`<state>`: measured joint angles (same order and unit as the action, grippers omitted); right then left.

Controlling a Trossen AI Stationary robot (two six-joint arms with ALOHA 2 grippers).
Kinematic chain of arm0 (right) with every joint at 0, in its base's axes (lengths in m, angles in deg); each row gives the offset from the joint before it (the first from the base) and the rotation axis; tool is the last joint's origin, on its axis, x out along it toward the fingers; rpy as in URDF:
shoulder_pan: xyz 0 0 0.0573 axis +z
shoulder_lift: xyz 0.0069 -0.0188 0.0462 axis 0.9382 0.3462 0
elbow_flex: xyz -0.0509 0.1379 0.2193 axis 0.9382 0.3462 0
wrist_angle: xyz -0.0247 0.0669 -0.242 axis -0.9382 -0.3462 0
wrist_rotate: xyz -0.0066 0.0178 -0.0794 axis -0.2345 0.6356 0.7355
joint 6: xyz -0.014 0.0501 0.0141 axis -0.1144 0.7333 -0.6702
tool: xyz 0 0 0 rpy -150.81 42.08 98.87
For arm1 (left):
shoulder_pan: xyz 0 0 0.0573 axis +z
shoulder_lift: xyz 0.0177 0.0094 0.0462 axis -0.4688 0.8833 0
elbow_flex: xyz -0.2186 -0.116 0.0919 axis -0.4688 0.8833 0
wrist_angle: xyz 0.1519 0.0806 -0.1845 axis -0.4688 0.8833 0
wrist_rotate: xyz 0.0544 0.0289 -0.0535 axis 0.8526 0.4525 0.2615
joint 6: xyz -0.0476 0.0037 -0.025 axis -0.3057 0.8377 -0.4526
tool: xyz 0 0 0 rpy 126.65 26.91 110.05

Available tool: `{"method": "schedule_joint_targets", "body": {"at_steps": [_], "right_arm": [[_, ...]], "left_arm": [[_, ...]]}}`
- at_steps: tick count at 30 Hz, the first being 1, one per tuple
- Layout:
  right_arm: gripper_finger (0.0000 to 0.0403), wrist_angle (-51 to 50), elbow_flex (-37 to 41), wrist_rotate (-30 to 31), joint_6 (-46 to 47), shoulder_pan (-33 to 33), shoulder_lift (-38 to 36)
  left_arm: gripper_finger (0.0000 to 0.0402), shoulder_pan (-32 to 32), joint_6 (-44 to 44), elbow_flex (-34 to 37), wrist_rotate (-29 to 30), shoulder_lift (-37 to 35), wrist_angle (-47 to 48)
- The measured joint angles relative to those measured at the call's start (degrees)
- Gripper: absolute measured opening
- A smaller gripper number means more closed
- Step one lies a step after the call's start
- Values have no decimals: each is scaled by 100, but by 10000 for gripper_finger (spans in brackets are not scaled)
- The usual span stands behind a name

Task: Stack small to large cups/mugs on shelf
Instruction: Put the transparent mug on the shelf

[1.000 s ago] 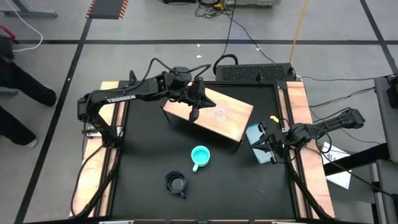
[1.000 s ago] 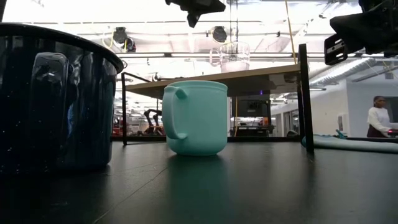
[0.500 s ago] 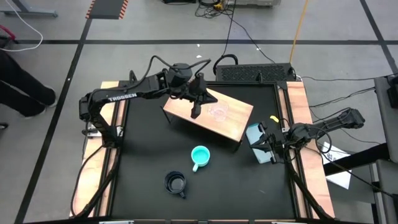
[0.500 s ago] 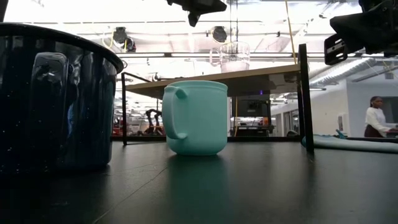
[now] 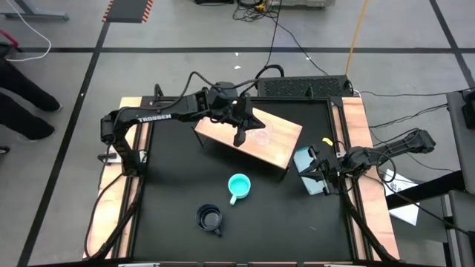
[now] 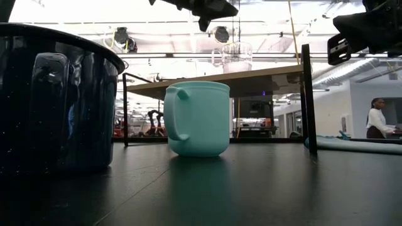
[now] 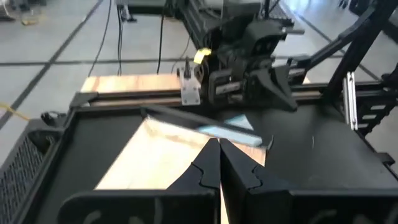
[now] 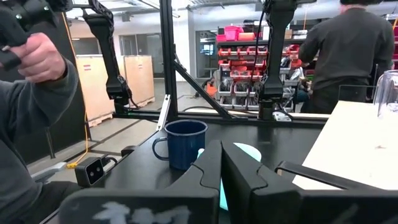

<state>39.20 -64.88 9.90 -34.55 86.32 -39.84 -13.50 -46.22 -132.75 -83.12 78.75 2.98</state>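
Black and wide, the table (image 5: 178,185) fills the middle of the high view, bounded by wooden side strips at its left and right edges, with most of its lower half bare. Toward the upper centre stands the shelf (image 5: 278,144), a light wooden board set at a slant, its far corner close to the table's upper edge and its lower right corner just beside a flat light-blue item (image 5: 306,169) lying near the right strip. On the shelf's middle sits the clear cup (image 5: 260,133), upright, also visible above the board in the low view (image 6: 236,56). Below the shelf, on open tabletop, the turquoise mug (image 5: 238,186) stands alone, and the black mug (image 5: 209,219) stands further toward the lower left, well apart from it; both have free space all round. Reaching in from the upper left, the left hand (image 5: 239,138) hangs over the shelf's left part with its fingers pressed together and nothing between them, just left of the clear cup and not touching it. At the right edge of the table the right hand (image 5: 315,172) waits over the light-blue item, clenched and empty, far from all three cups.
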Motion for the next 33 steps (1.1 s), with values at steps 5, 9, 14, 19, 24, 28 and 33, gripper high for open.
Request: {"method": "schedule_joint_targets", "body": {"at_steps": [5, 9, 14, 19, 24, 28, 33], "right_arm": [[0, -2, 0, 0, 0, 1, 0], [0, -1, 0, 0, 0, 0, 2], [0, -2, 1, 0, 0, 0, 4], [0, 0, 0, 0, 0, 0, 21], [0, -12, 0, 0, 8, 2, 44], [0, -31, 1, 0, 107, 2, 66], [0, -53, 0, 0, 135, 2, 68]], "left_arm": [[0, -78, 91, 19, 105, 216, 185], [0, -108, 83, -7, 293, 271, -181], [0, -55, -7, -410, 293, 469, -140], [0, -70, -7, -1259, 89, 802, -11], [0, -22, 39, -2216, 76, 1343, 728], [0, 41, 136, -2835, 70, 1619, 1447], [0, 111, 382, -3201, 205, 1674, 2579]]}}
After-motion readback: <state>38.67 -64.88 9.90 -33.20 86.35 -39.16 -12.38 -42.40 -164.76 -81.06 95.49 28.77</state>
